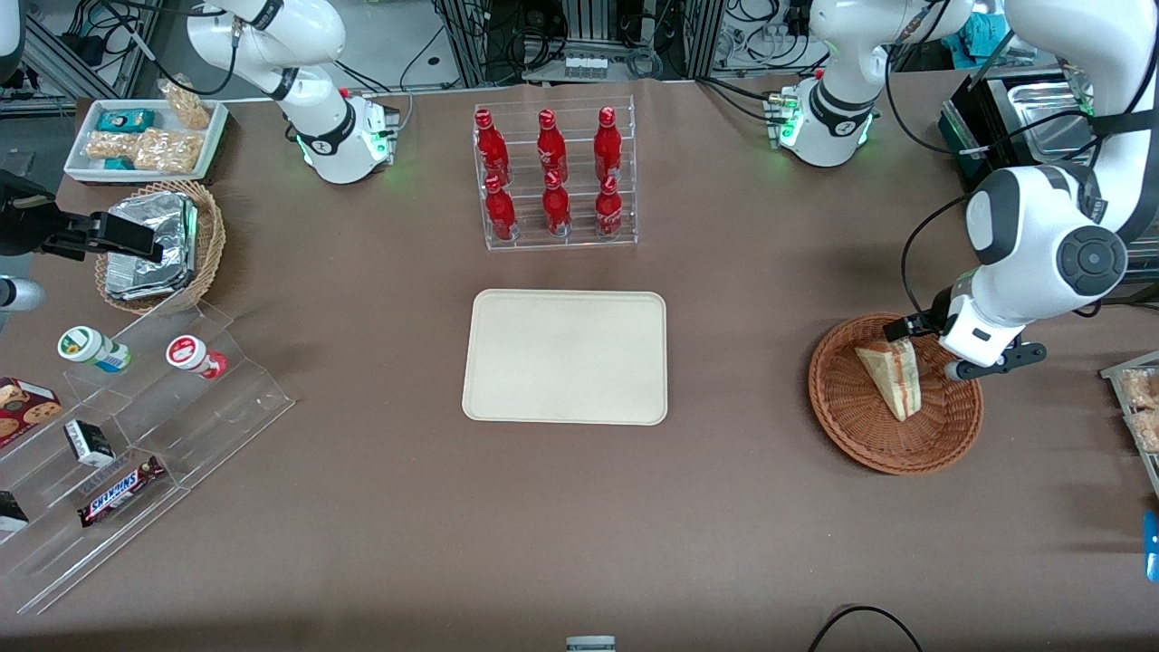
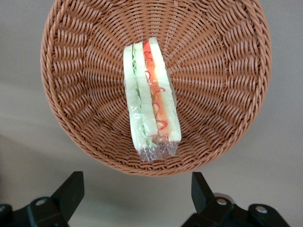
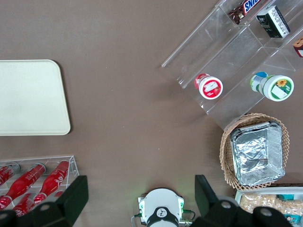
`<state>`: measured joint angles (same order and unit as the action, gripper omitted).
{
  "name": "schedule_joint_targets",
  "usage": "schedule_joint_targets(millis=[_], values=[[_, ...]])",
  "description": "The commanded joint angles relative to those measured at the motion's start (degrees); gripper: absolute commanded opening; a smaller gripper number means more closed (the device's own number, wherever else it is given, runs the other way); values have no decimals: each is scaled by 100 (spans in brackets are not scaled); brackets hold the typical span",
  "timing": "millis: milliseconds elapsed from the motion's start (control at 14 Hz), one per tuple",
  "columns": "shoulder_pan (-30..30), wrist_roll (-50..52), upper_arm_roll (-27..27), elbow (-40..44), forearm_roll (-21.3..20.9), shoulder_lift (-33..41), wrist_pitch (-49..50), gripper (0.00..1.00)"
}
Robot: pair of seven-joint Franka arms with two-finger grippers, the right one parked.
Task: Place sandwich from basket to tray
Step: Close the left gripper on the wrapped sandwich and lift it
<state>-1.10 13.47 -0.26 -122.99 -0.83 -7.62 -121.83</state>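
- Left arm's gripper point(image 2: 137, 189) hangs above the wicker basket point(image 1: 851, 426), over the rim at about the basket's 2 o'clock in the front view; its two black fingers point(image 2: 71, 191) stand wide apart with nothing between them.
- Inside the basket point(image 2: 218, 94) lies the wrapped sandwich point(image 2: 150, 101), a pale wedge with green and red-orange filling showing along its edge, resting near the middle of the woven floor; the fingers do not touch it.
- From the front, the sandwich point(image 1: 892, 378) points toward 5 o'clock within the basket.
- Cream tray point(image 1: 566, 356) sits flat at the table's middle, well apart from the basket, roughly at the basket's 9 o'clock.
- Clear rack of red bottles point(image 1: 552, 177) stands at the tray's 12 o'clock, farther from the front camera.
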Motion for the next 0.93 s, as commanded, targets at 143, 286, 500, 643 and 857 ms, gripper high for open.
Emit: schedule_joint_targets(millis=[143, 286, 500, 643, 857], values=[[5, 138, -9, -41, 92, -361, -639, 100], [5, 208, -9, -58, 101, -581, -991, 100], [5, 244, -18, -58, 101, -863, -1325, 100], [14, 244, -18, -58, 101, -925, -1335, 100], [14, 235, -18, -234, 92, -925, -1510, 84]])
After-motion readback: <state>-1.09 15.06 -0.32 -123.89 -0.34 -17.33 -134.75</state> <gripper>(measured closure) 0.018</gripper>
